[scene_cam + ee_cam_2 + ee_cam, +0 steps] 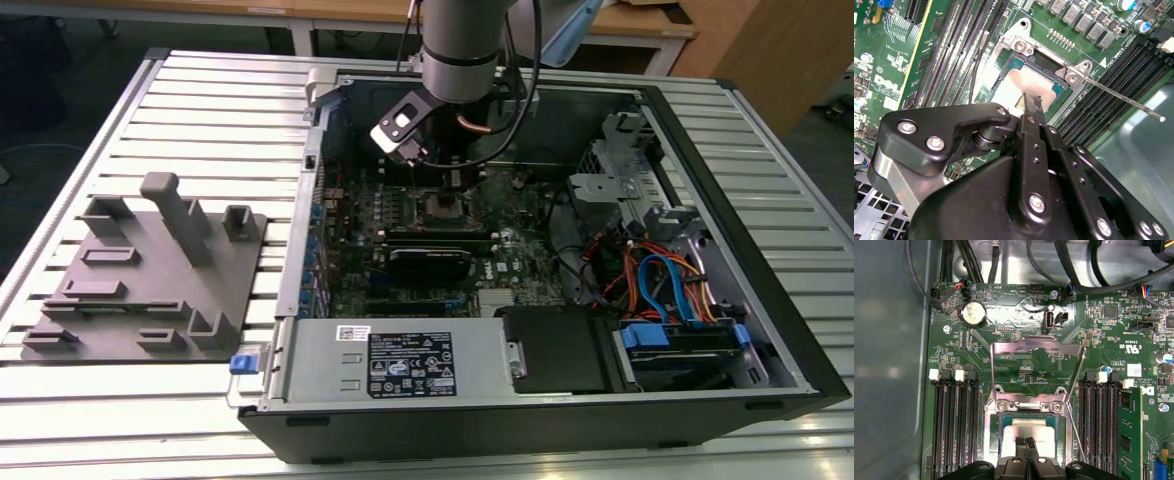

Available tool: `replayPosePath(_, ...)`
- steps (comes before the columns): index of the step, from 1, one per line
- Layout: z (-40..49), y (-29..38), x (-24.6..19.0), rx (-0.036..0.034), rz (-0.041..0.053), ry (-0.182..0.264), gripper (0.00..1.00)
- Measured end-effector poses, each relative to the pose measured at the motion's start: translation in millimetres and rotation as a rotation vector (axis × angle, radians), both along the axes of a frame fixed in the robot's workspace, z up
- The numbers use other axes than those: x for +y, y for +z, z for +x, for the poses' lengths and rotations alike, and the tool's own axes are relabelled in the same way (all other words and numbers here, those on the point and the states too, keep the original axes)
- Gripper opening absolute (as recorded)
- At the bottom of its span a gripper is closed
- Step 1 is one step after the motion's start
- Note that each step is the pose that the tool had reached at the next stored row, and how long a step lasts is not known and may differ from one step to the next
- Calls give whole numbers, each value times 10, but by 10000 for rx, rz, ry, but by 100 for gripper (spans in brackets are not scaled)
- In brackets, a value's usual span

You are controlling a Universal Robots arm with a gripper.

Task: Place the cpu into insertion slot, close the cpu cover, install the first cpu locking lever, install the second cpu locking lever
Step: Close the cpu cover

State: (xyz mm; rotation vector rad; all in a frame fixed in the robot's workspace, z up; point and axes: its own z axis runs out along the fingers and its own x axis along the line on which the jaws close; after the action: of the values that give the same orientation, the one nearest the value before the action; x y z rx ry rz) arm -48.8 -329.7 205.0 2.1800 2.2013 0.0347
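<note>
1. The surface (160, 90) is ribbed aluminium, laid in long parallel slats with a matte sheen
2. A black steel computer case (767, 250) lies open on its side on the slats, with blue and orange cables (661, 285) bundled at the exterior view's right
3. The arm (461, 40), a smooth grey tube with a dark band, drops almost straight down into the case, its wrist over the middle of the board
4. A grey moulded fixture (147, 290) with blocky posts and pockets sits at the exterior view's left, apart from the case
5. A bare metal box (400, 362) along the case's near wall carries a black-and-white sticker whose print is too fine to read
6. The green circuit board (1004, 365) is glossy, crowded with white lettering and long black slots
7. The claw (1026, 441), black and bolted, is clenched, its two thin tips pressed together right over the cpu; I cannot tell whether they touch it
8. The cpu cover (1036, 346), a thin silvery frame, stands swung up and open beyond the socket
9. The insertion slot (1043, 61) shows as a black square rim
10. The cpu (1026, 429), flat with a dull silver top, lies seated in that slot
11. A thin steel lever (1126, 100) juts out unlatched over the long slots
12. A round coin cell (973, 313) shines on the board
</note>
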Motion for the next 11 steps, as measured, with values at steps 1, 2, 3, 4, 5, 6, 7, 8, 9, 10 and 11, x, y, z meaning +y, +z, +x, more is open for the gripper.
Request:
replayPosePath(1,0,0,0,0,-1,-1,10)
replayPosePath(2,0,0,0,0,-1,0,10)
replayPosePath(3,0,0,0,0,-1,0,10)
replayPosePath(4,0,1,0,0,-1,0,10)
replayPosePath(5,1,3,1,1,-2,0,10)
replayPosePath(6,0,9,0,2,-3,0,10)
replayPosePath(7,0,18,0,1,-1,0,10)
replayPosePath(8,0,33,0,0,-2,0,10)
replayPosePath(9,0,52,0,0,0,0,10)
replayPosePath(10,0,72,0,-1,0,0,10)
replayPosePath(11,0,96,0,0,-1,-1,10)
